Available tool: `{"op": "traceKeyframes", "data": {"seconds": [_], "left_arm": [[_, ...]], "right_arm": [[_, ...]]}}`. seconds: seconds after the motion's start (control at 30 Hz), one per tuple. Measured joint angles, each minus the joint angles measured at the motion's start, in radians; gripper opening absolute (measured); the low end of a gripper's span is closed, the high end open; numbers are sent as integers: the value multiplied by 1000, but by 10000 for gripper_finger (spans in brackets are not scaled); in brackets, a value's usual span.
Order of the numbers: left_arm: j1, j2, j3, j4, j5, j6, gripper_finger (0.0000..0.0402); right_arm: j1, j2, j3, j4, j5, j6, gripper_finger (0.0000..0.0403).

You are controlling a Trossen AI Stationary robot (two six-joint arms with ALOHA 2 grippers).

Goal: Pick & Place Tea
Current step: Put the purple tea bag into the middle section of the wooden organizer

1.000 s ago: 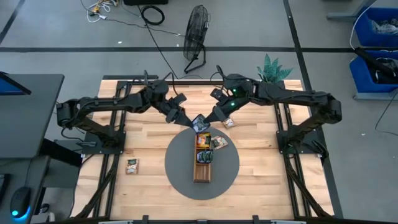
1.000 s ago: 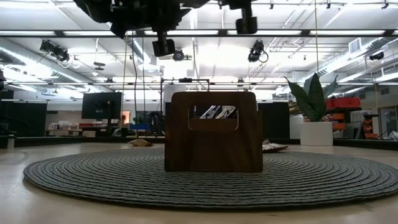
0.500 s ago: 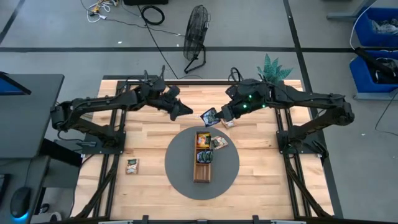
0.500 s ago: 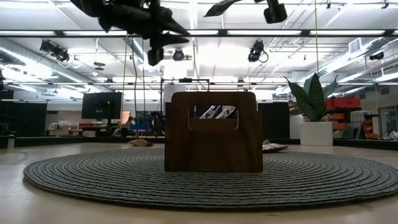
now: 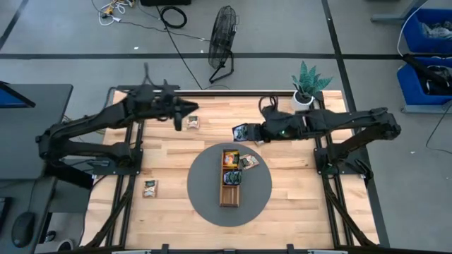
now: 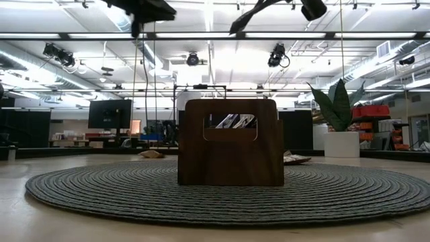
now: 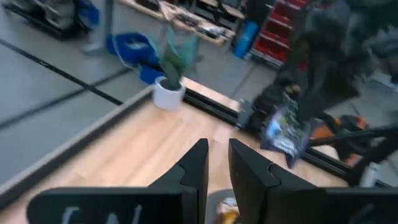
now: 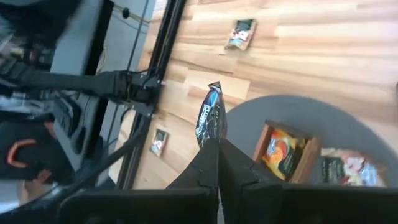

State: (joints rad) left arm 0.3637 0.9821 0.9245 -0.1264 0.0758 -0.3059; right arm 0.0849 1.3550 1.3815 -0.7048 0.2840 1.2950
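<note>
We record a table of pale, smooth wood planks with visible grain, framed in matt black metal. On it lies a round grey mat, coarse and ribbed like coiled woven cord. The tray is dark brown wood, smooth with a dull satin finish. We list the tea sachets as glossy printed foil or paper; the blue sachet shows a shiny crinkled surface. The right gripper fingers look like matt black plastic. The plant pot is smooth white.
</note>
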Motion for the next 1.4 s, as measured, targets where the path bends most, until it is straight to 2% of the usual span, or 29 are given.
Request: {"op": "traceKeyframes", "data": {"seconds": [0.27, 0.57, 0.97, 1.4], "left_arm": [[0, -172, 0, -84, -101, 91, 64], [0, -281, 0, -97, -128, 147, 64], [0, -304, 0, -141, -128, 189, 64], [0, -303, 0, -162, -127, 187, 64]], "right_arm": [[103, 115, 0, 10, 74, 217, 0], [178, 254, -1, 79, 36, 325, 0], [229, 363, -1, 74, -38, 424, 0], [197, 439, -1, 67, -110, 396, 0]]}}
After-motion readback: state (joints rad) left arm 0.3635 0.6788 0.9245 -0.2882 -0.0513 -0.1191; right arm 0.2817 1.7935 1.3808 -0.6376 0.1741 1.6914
